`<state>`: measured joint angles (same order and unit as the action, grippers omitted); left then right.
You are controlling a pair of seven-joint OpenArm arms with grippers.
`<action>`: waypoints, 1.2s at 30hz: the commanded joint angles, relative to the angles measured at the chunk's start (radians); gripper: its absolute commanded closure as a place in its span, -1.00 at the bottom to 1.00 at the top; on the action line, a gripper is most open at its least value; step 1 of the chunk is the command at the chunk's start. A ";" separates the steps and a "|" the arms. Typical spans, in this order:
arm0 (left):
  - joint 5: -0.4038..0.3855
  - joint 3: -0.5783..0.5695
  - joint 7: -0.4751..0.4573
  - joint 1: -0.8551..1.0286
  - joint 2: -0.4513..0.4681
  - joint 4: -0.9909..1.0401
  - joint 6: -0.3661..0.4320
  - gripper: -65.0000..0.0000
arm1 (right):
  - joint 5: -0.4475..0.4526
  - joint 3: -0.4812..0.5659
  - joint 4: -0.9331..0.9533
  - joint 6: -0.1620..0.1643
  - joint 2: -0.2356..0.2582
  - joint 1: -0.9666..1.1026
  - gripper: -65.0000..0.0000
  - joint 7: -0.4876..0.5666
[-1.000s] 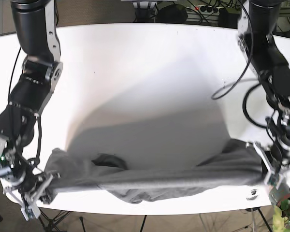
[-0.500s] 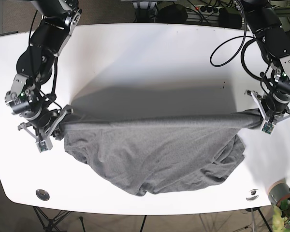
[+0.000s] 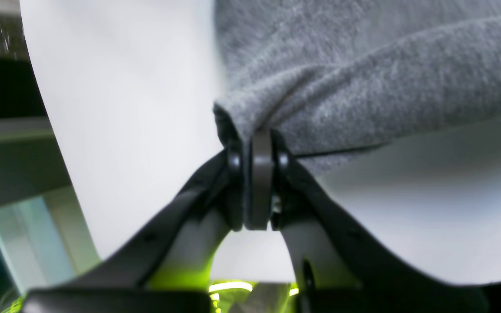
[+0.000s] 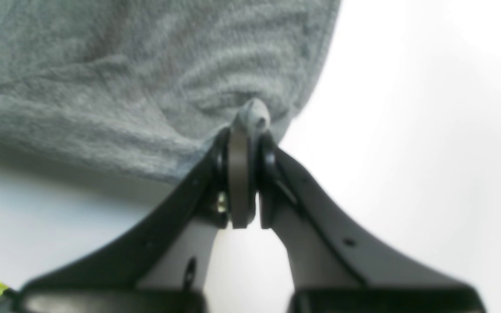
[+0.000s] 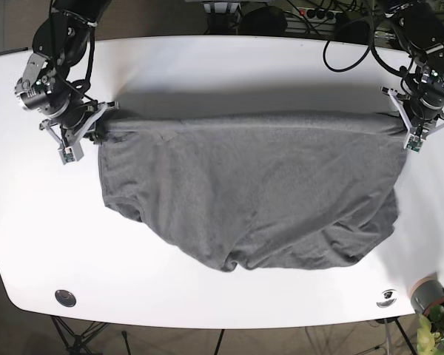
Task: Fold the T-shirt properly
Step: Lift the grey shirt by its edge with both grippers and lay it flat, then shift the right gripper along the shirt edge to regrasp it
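A grey T-shirt [image 5: 244, 192] lies spread over the middle of the white table [image 5: 207, 66], its far edge pulled taut between the two arms. My left gripper [image 5: 408, 127] is shut on the shirt's right far corner; in the left wrist view its jaws [image 3: 252, 143] pinch a fold of grey cloth [image 3: 363, 87]. My right gripper [image 5: 96, 127] is shut on the left far corner; in the right wrist view the jaws [image 4: 246, 130] clamp a bunched bit of cloth [image 4: 146, 87]. The near hem hangs in a rounded, wrinkled curve.
A round metal fitting [image 5: 64, 297] sits at the near left of the table and another [image 5: 385, 297] at the near right. A grey pot with a green plant [image 5: 433, 303] stands off the near right corner. Cables [image 5: 311, 18] lie beyond the far edge.
Both grippers have carried the shirt's edge from the near edge of the table toward the far side, dragging the cloth flat onto the table. The shirt is now more spread out.
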<state>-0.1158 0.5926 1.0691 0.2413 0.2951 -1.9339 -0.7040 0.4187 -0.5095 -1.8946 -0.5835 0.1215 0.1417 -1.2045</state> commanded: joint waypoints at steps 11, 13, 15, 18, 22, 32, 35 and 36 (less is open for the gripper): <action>0.123 -0.041 -0.168 0.135 0.019 -0.014 0.006 1.00 | -0.008 -0.007 -0.044 -0.008 0.013 0.118 0.93 0.019; 0.121 -0.041 -0.168 0.135 0.016 -0.014 0.006 1.00 | -0.008 -0.008 -0.044 -0.008 0.013 0.126 0.93 0.019; 0.123 -0.041 -0.168 0.131 0.003 -0.014 0.006 1.00 | -0.008 -0.008 -0.043 -0.008 0.011 0.128 0.93 0.019; 0.124 -0.047 -0.168 0.123 -0.010 -0.014 0.006 1.00 | -0.013 -0.007 -0.039 -0.008 -0.007 0.121 0.93 0.019; 0.127 -0.050 -0.168 0.072 -0.024 -0.014 0.006 1.00 | -0.014 -0.002 -0.038 -0.003 -0.015 0.117 0.93 0.019; 0.121 -0.030 -0.169 0.135 0.022 -0.012 0.006 1.00 | -0.008 -0.005 -0.044 -0.008 -0.015 0.164 0.93 0.018; 0.121 -0.030 -0.169 0.135 0.020 -0.012 0.006 1.00 | -0.007 -0.005 -0.038 -0.008 -0.016 0.164 0.92 0.018; 0.121 -0.032 -0.169 0.135 0.020 -0.012 0.006 1.00 | -0.007 -0.005 -0.041 -0.008 -0.019 0.164 0.92 0.018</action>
<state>0.0032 0.5583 0.9096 0.3832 0.3027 -1.9316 -0.7078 0.4015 -0.5095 -1.9163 -0.5877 0.0937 0.3157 -1.2026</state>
